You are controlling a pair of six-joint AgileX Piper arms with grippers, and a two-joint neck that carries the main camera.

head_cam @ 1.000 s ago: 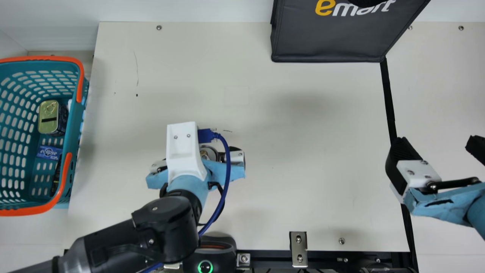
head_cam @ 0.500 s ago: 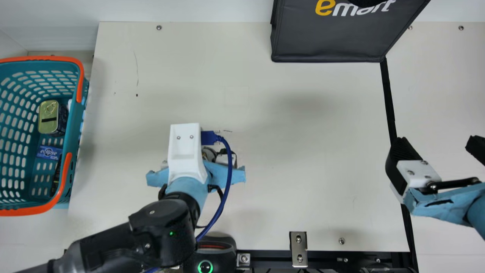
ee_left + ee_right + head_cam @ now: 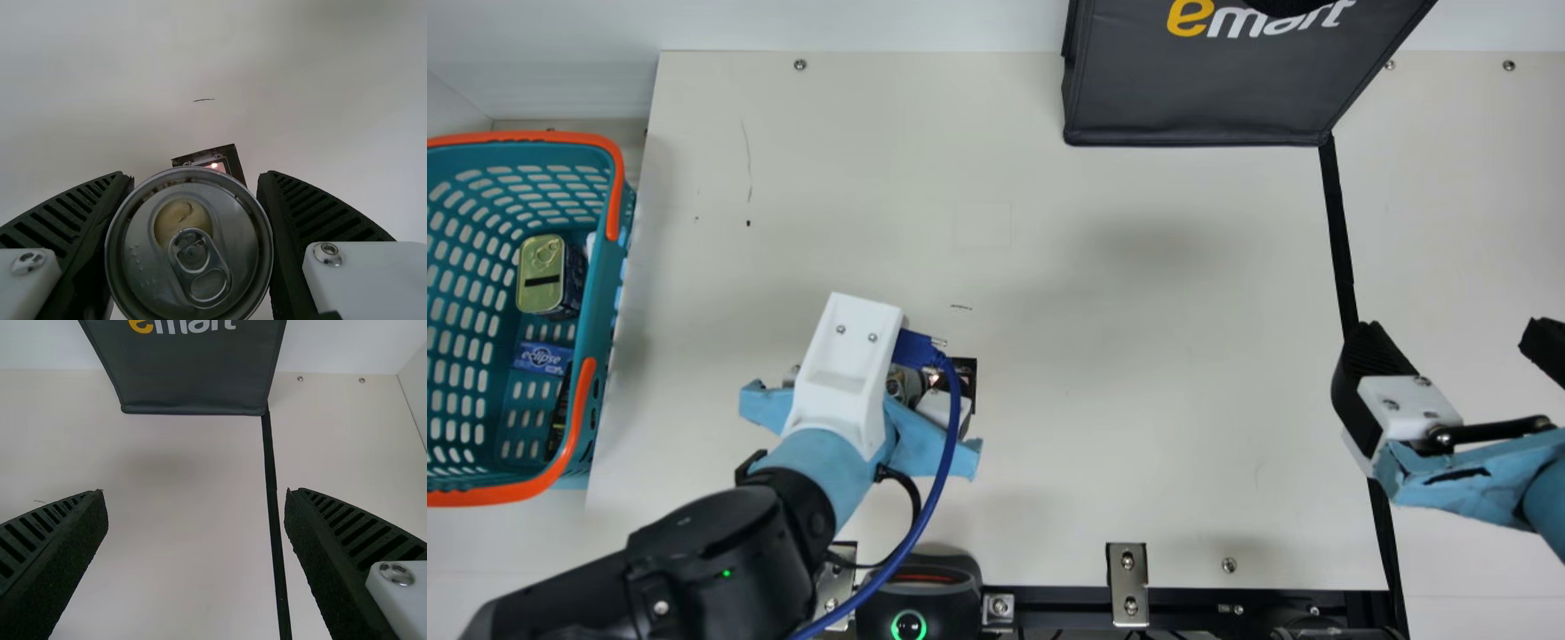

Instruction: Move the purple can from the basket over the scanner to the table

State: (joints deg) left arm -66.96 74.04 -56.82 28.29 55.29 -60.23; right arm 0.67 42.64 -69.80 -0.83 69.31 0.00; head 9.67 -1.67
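While I watch through the main view, I count two claws, one basket (image 3: 600,293), one dark bag (image 3: 1196,98) and one scanner (image 3: 967,373). My left claw (image 3: 929,436) has its two ribbed fingers clamped on one can (image 3: 190,260), either side of its silver top. My right claw (image 3: 1456,342) has its two fingers well apart, with bare desk (image 3: 1138,356) between them in its wrist view. In the basket I count one tin (image 3: 541,276) with a gold lid, one blue packet (image 3: 543,357), a dark item (image 3: 560,413) partly behind the orange handle (image 3: 587,400), and a sliver of something white.

The main view has my left wrist largely over the can, whereas the left wrist view looks right onto its lid, with one pull tab (image 3: 199,267) and one beige mouth. There the can's rim hides part of the scanner, whose window glows reddish. I can't tell the colour of the can's side, but it is held well above the desk.
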